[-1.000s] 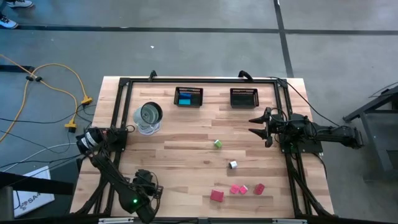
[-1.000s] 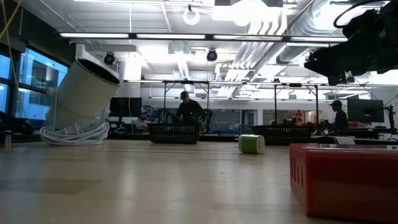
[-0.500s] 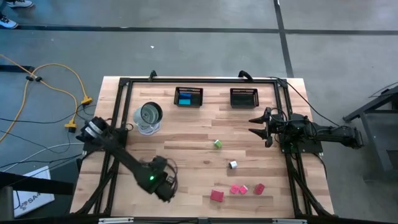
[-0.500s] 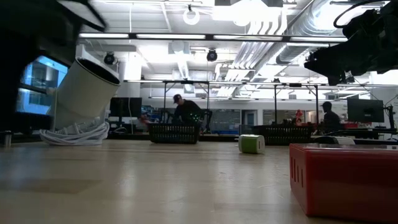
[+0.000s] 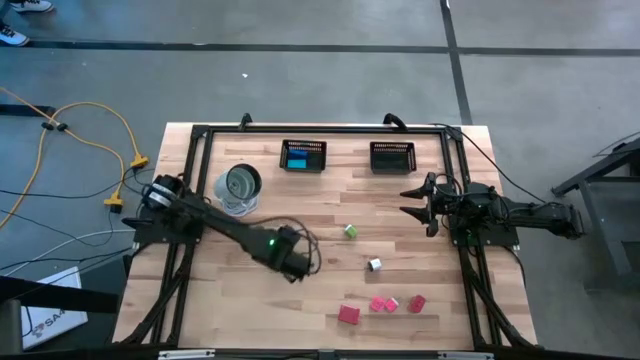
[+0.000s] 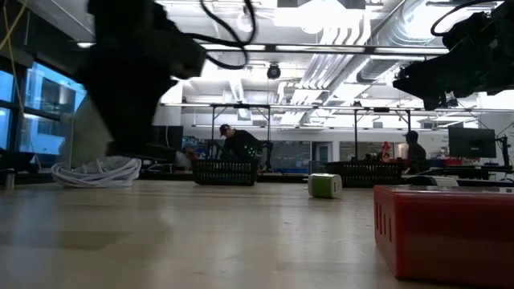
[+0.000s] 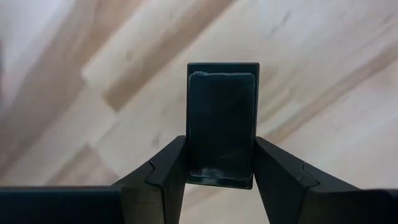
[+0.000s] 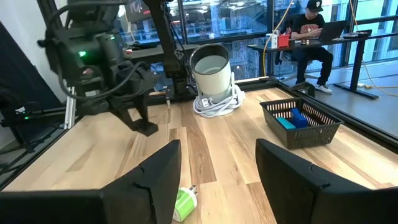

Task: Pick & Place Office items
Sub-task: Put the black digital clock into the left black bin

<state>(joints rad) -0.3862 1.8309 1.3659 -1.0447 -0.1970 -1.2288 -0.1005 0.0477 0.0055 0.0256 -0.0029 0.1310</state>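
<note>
At the near edge of the counter lies a red block, with three pink pieces just beyond it toward the right. Farther in sit a white piece and then a green piece. The left claw hangs over the middle of the counter, left of the white piece, pinching a flat black block between its fingers. The right claw waits at the right side, fingers spread and holding nothing. At the far edge stand two black mesh baskets; the left basket holds blue pieces, and the right basket is beside it.
</note>
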